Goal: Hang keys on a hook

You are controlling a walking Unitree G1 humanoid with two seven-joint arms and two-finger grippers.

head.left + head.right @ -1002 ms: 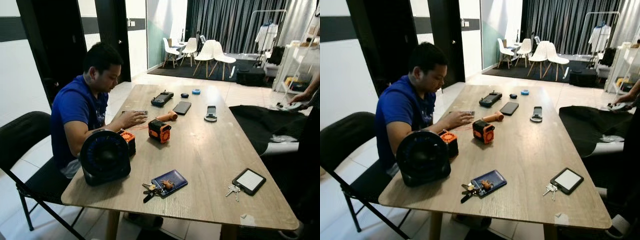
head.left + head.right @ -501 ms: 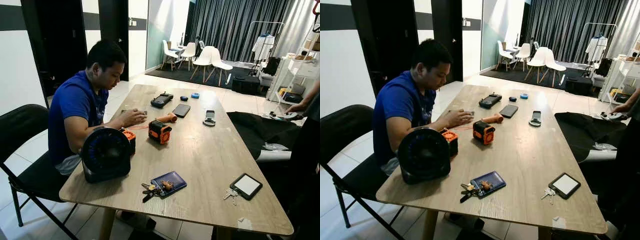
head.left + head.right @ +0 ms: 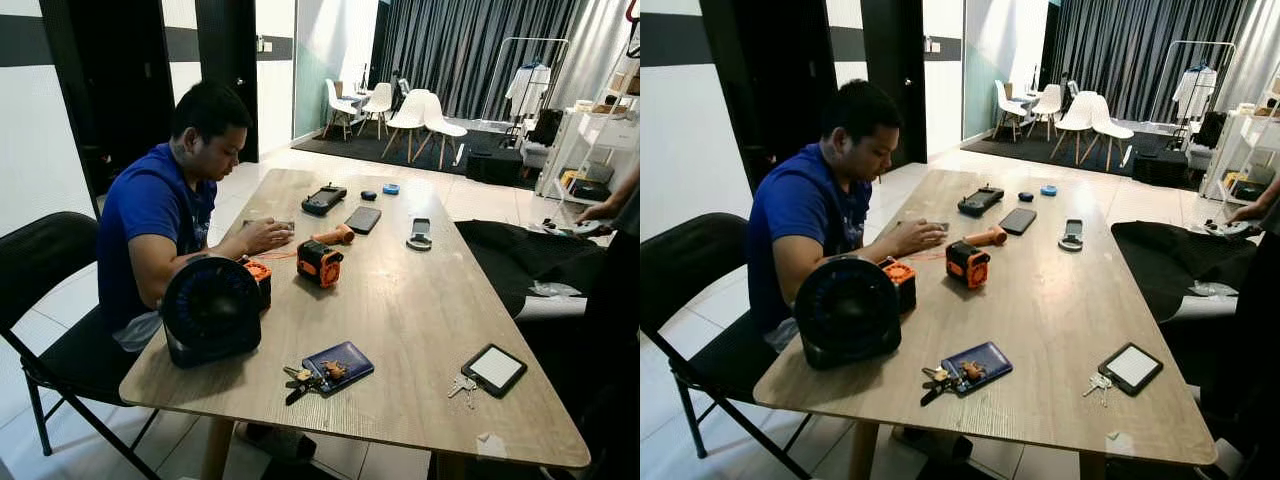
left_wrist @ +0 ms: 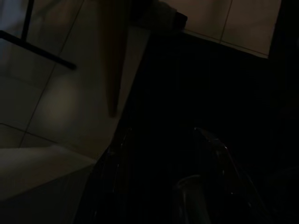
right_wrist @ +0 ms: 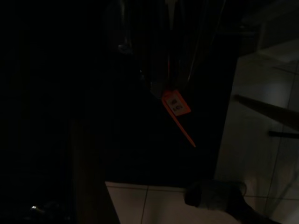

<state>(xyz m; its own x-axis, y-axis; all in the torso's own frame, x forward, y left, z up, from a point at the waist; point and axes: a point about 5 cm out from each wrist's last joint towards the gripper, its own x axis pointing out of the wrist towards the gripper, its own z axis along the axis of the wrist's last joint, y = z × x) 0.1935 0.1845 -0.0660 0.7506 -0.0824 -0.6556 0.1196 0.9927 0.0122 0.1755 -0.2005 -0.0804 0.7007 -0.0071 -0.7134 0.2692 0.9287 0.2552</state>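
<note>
Two sets of keys lie near the front edge of the wooden table (image 3: 410, 300). A bunch of keys with a dark fob (image 3: 299, 378) rests against a blue wallet (image 3: 338, 366). A small silver set of keys (image 3: 463, 386) lies beside a black tablet (image 3: 494, 369) at the front right. Both my arms hang idle; their wrist views are very dark, with pale floor tiles (image 4: 51, 98) and an orange tag (image 5: 176, 103) just visible.
A person in a blue shirt (image 3: 155, 215) sits at the table's left side on a black chair (image 3: 45, 290). A round black fan (image 3: 211, 311), orange devices (image 3: 319, 262), phones and remotes lie on the table. Black cloth (image 3: 515, 250) and another person's arm (image 3: 605, 205) are at the right.
The camera has shifted a little, so the whole scene sits slightly differently. Nothing on the table has moved.
</note>
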